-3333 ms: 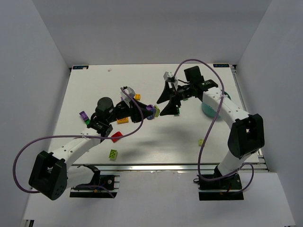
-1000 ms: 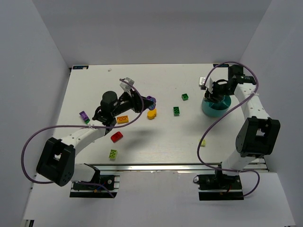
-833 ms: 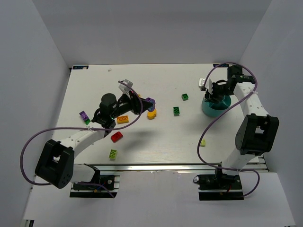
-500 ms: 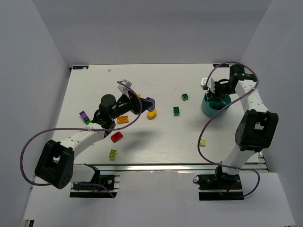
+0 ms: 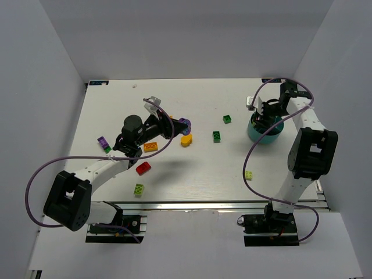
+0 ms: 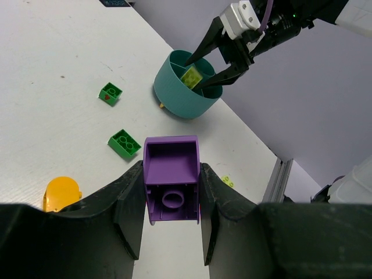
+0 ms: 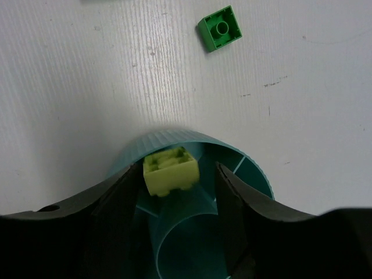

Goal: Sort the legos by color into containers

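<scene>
My left gripper (image 6: 170, 170) is shut on a purple lego (image 6: 172, 174) and holds it above the table near the middle (image 5: 185, 122). Over the teal container (image 5: 265, 132) hangs my right gripper (image 7: 176, 176), open. A lime lego (image 7: 170, 170) sits between its fingers inside the container's rim (image 7: 174, 137), with a gap to the right finger. The left wrist view shows that lego (image 6: 192, 75) inside the container (image 6: 177, 103). Loose legos on the table: two green (image 5: 227, 119) (image 5: 216, 136), an orange-yellow oval (image 5: 186, 140), orange (image 5: 150, 146), red (image 5: 143, 168), lime (image 5: 139, 188).
A purple lego (image 5: 103, 141) with a green one beside it lies at the left. A small lime lego (image 5: 248, 174) lies near the front right. White walls close in the table on three sides, and a metal rail runs along the front edge (image 6: 278, 177).
The right gripper's jaws are opening over the container and let go of the lime lego. The left gripper still holds the purple lego in almost the same place.
</scene>
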